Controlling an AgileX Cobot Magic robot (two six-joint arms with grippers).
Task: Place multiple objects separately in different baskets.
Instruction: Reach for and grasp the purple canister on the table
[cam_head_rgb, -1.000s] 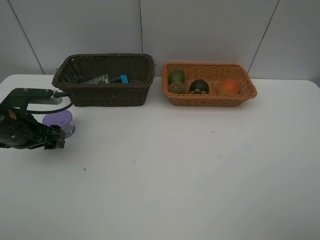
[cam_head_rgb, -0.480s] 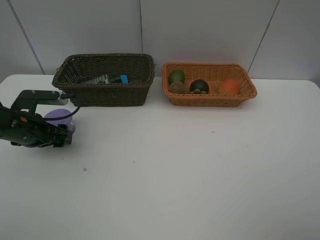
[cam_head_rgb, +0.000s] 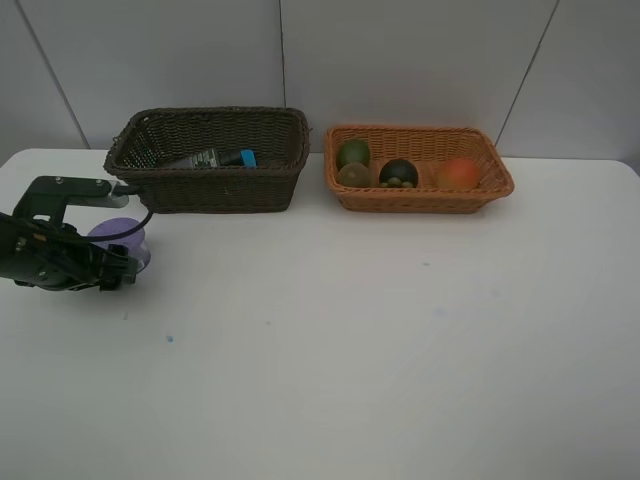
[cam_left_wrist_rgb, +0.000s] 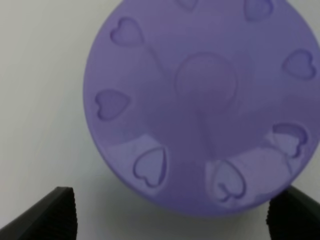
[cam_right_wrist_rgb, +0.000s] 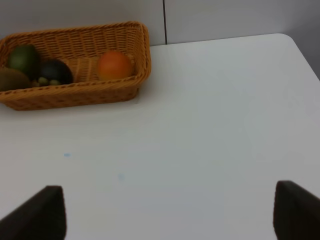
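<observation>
A white table (cam_head_rgb: 380, 330) is backed by grey wall panels (cam_head_rgb: 420, 60). The left gripper (cam_left_wrist_rgb: 167, 212) is spread fully, empty; the purple-lidded jar (cam_left_wrist_rgb: 205, 107) is seen just ahead, between its fingertips. The right gripper (cam_right_wrist_rgb: 167, 212) is spread, empty.

You have wide bare surface (cam_head_rgb: 380, 340) across the front and right, with nothing standing on it to block a pass. At the back, the dark brown basket (cam_head_rgb: 210, 160) and the orange-tan basket (cam_head_rgb: 418, 168) sit side by side with only a narrow gap between them. On the left, the purple-lidded jar (cam_head_rgb: 122, 240) stands just before the dark basket, with the left pincer (cam_left_wrist_rgb: 165, 220) spread wide beside it.
</observation>
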